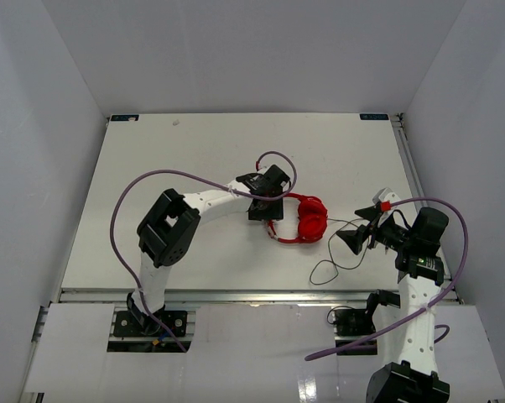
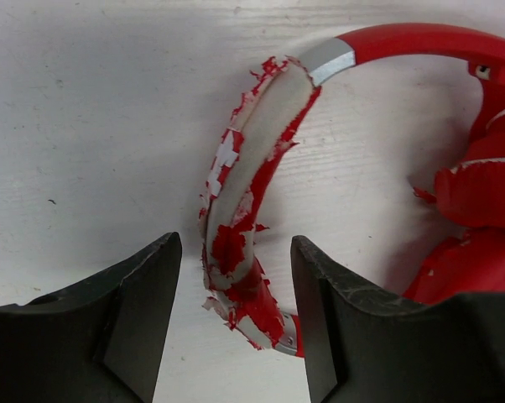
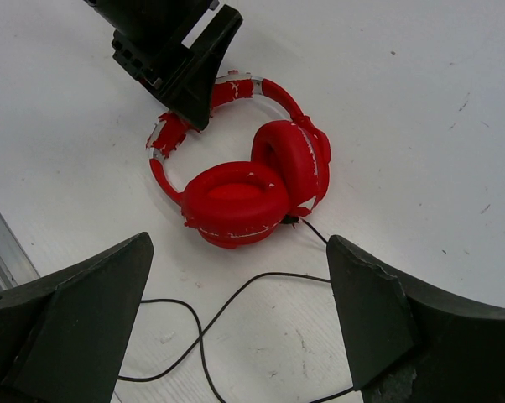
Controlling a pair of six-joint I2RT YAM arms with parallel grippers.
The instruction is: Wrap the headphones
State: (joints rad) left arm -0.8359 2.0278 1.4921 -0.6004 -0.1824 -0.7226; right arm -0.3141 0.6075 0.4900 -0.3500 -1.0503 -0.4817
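The red headphones (image 1: 305, 220) lie on the white table with both cups folded inward. They also show in the right wrist view (image 3: 246, 191). My left gripper (image 1: 266, 204) is open and low over the headband (image 2: 246, 189), whose padding is peeling. One jaw stands on each side of the band with a gap on both sides. The thin black cable (image 1: 335, 262) leaves the near cup and loops loosely toward the right arm. My right gripper (image 1: 356, 237) is open and empty, above the cable (image 3: 236, 295) just short of the cups.
Purple robot cables (image 1: 122, 206) arc over both arms. An aluminium rail (image 1: 236, 295) runs along the table's near edge. White walls enclose the table on three sides. My left gripper also shows in the right wrist view (image 3: 179, 52).
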